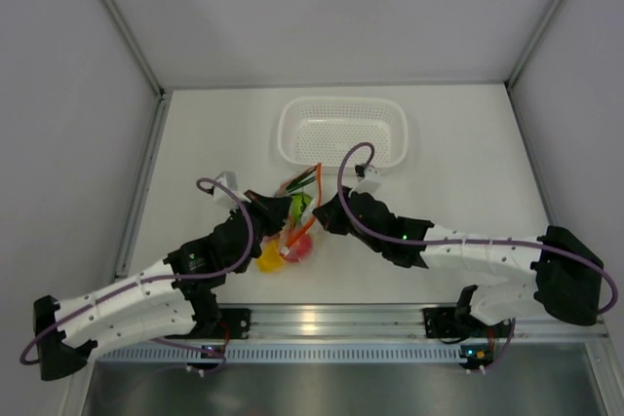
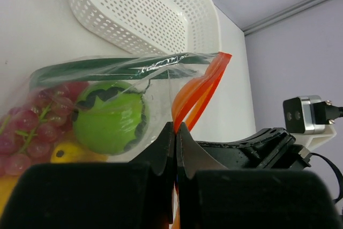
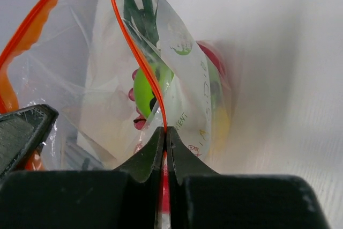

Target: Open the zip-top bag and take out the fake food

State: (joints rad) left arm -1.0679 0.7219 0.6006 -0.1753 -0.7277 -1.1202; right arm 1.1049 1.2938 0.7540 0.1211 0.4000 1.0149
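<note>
The clear zip-top bag point(image 1: 295, 224) lies between my two grippers on the white table, its orange-red zip strip point(image 2: 195, 92) parted into two lips. Inside it shows the fake food: a green ball point(image 2: 110, 116), purplish grapes point(image 2: 32, 130), a yellow piece point(image 1: 270, 258), a red round one point(image 1: 301, 245) and green stalks point(image 3: 140, 12). My left gripper point(image 2: 176, 127) is shut on one lip of the zip strip. My right gripper point(image 3: 165, 131) is shut on the other lip point(image 3: 136, 52). The two grippers point(image 1: 278, 209) point(image 1: 324, 213) stand on opposite sides of the bag's mouth.
A white perforated basket point(image 1: 343, 131) stands empty just behind the bag, also in the left wrist view point(image 2: 139, 14). Grey walls close in the table at left, right and back. The arms' rail runs along the near edge point(image 1: 322, 319).
</note>
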